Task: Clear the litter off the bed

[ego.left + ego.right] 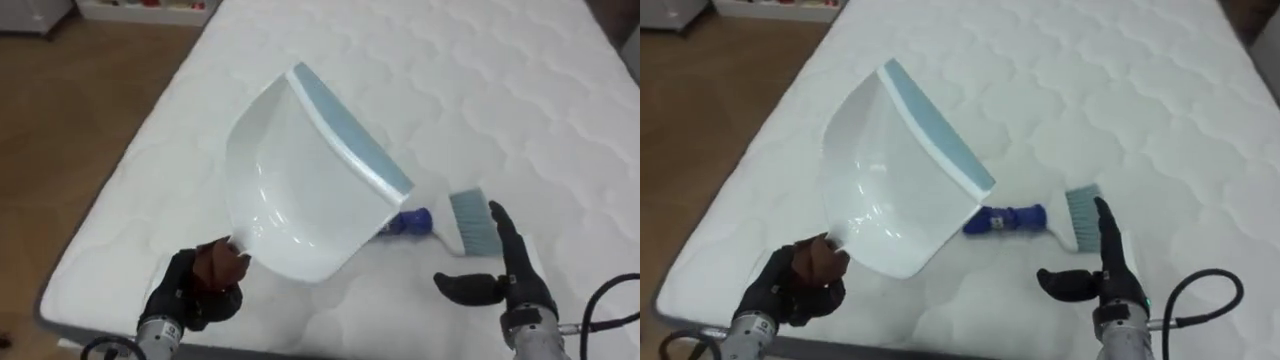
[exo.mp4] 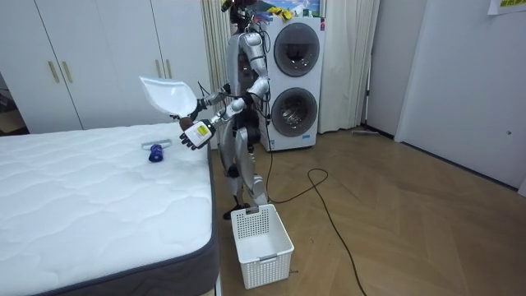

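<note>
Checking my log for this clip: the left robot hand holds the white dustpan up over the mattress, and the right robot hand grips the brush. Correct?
Not quite. The right robot hand is open, not gripping; the brush lies on the mattress beside it, as the left eye view shows. The left robot hand does hold the dustpan up.

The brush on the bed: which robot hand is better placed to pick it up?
Probably the right hand: it is open, empty and just beside the brush. The left hand is shut on the dustpan, holding it above the bed.
</note>
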